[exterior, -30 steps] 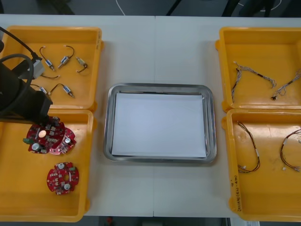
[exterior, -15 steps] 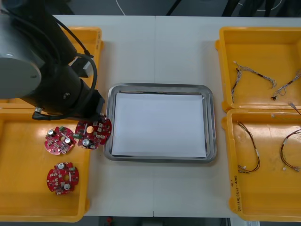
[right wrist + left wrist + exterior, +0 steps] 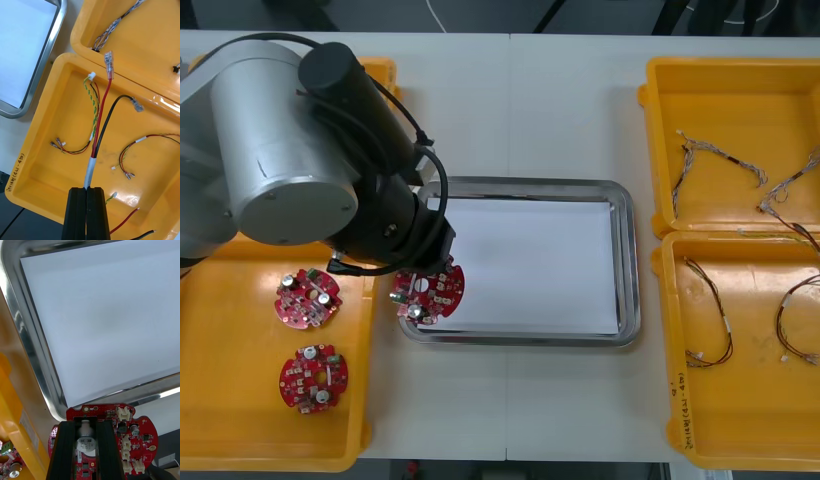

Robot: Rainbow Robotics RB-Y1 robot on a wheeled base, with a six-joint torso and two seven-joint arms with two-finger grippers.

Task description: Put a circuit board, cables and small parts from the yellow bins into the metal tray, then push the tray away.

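Note:
My left gripper [image 3: 423,278] is shut on a round red circuit board [image 3: 430,292] and holds it above the near left corner of the metal tray [image 3: 520,185], which is white inside. In the left wrist view the board [image 3: 131,431] sits between the black fingers [image 3: 65,450], just over the tray's rim [image 3: 33,352]. My right gripper [image 3: 86,210] is shut on a red, black and yellow cable [image 3: 98,131], which hangs above the near right yellow bin [image 3: 48,123].
Two more circuit boards [image 3: 308,297] [image 3: 313,378] lie in the near left bin [image 3: 240,430]. Thin cables [image 3: 710,320] lie in the near right bin [image 3: 740,420], twisted ones [image 3: 720,160] in the far right bin. The left arm covers most of the far left bin [image 3: 385,75].
The left arm has swung right, carrying the circuit board out of the near left bin to the tray's left near corner. A cable end has risen over the right bins.

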